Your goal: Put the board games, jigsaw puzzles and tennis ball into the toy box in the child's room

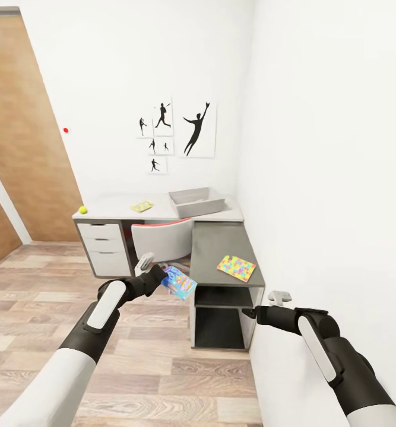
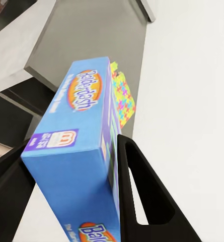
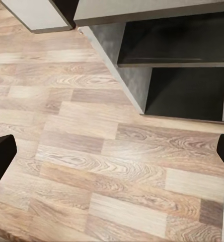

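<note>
The blue cardboard board game box (image 1: 179, 282) with orange lettering is clamped in the left gripper (image 1: 160, 277), whose black fingers (image 2: 142, 196) press both flat faces of the box; it hangs in the air just left of the near wing of the counter, above the wood-plank floor (image 1: 162, 379); in the left wrist view the box (image 2: 76, 151) stands between the fingers, with a jigsaw puzzle's coloured pieces (image 2: 123, 96) showing beyond it.

A thin flat jigsaw puzzle (image 1: 236, 267) of yellow, blue and red pieces lies on the dark grey near wing of the counter (image 1: 212, 243), against the right wall; a second, mostly yellow puzzle sheet (image 1: 142, 206) lies on the pale far top of the counter (image 1: 114, 207), left of the light grey rectangular toy box (image 1: 196, 202), which sits at the far right corner of that top; the small yellow-green tennis ball (image 1: 83, 209) rests at the far left edge, well apart from the toy box.

A white-backed chair (image 1: 162, 237) with a red seat is tucked under the counter, beside white drawers (image 1: 103, 246).

The right gripper (image 1: 252, 312) hangs low by the right wall, near the dark open shelves (image 1: 218, 323); its black fingertips (image 3: 1, 156) stand wide apart over the floor, holding nothing.

Black baseball-player silhouette pictures (image 1: 177, 133) hang on the far white wall; a wooden door (image 1: 19, 136) stands at the left.
</note>
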